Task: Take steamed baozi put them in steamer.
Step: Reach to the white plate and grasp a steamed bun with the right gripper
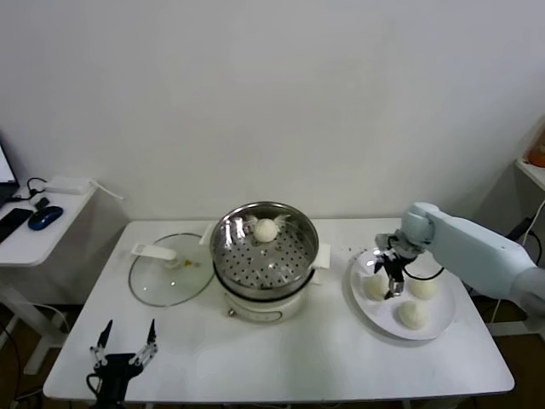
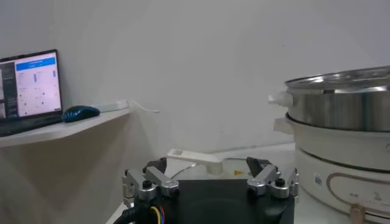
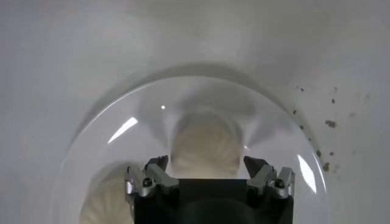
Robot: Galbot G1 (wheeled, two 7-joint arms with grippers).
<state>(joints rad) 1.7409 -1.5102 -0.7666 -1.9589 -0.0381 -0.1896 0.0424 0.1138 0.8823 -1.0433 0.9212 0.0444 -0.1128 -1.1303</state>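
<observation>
The steel steamer [image 1: 264, 251] stands on its white pot base at the table's middle and holds one baozi [image 1: 266, 229] at its far side. Three baozi lie on the white plate [image 1: 368, 313] at the right: one at the left [image 1: 375, 286], one at the right, one in front [image 1: 414, 314]. My right gripper [image 1: 392, 282] is open, pointing down just above the left baozi [image 3: 206, 146], its fingers on either side of it and not touching. My left gripper [image 1: 125, 341] is open and empty at the table's front left corner. The steamer's side shows in the left wrist view [image 2: 341, 109].
A glass lid with a white handle [image 1: 170, 268] lies flat on the table left of the steamer. A side table [image 1: 34, 230] at the far left holds a mouse and a laptop edge. Dark specks dot the table near the plate [image 3: 329, 122].
</observation>
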